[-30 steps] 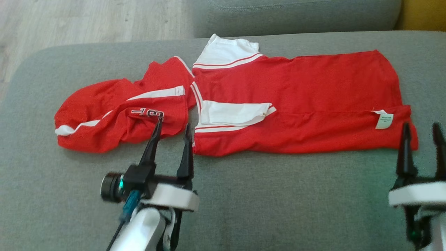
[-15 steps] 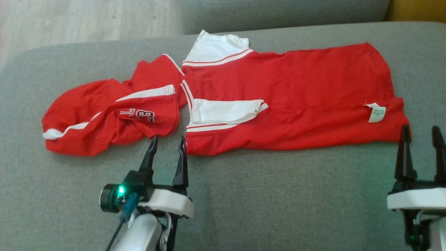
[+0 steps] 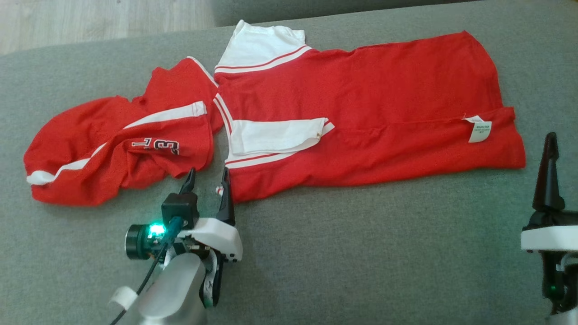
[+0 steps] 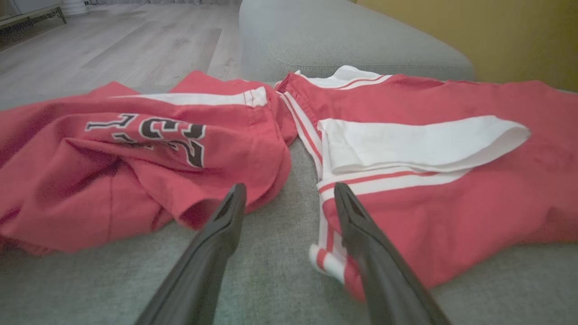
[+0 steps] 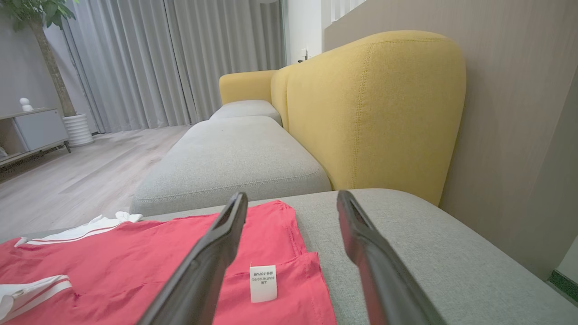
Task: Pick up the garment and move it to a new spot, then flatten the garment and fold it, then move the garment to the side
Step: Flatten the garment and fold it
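Note:
The garment (image 3: 361,104) is a red hooded top with white sleeves, spread across the grey sofa cushion (image 3: 361,253), its hood (image 3: 113,144) bunched at the left. My left gripper (image 3: 207,177) is open at the near edge, in the gap between hood and body. In the left wrist view the left gripper (image 4: 289,189) has its right finger over the striped corner of the garment (image 4: 451,203). My right gripper (image 3: 568,144) stands open just right of the hem. The right wrist view shows the right gripper (image 5: 292,197) above the hem and white label (image 5: 263,283).
A second grey cushion (image 5: 235,162) and a yellow sofa back (image 5: 370,113) lie beyond the garment. Wooden floor (image 3: 90,18) shows past the cushion's far left edge. Bare grey cushion stretches between my two arms.
The head camera has shifted, sliding the whole picture left. My left gripper has come down at the garment's near edge. The right gripper has moved off the hem to the right.

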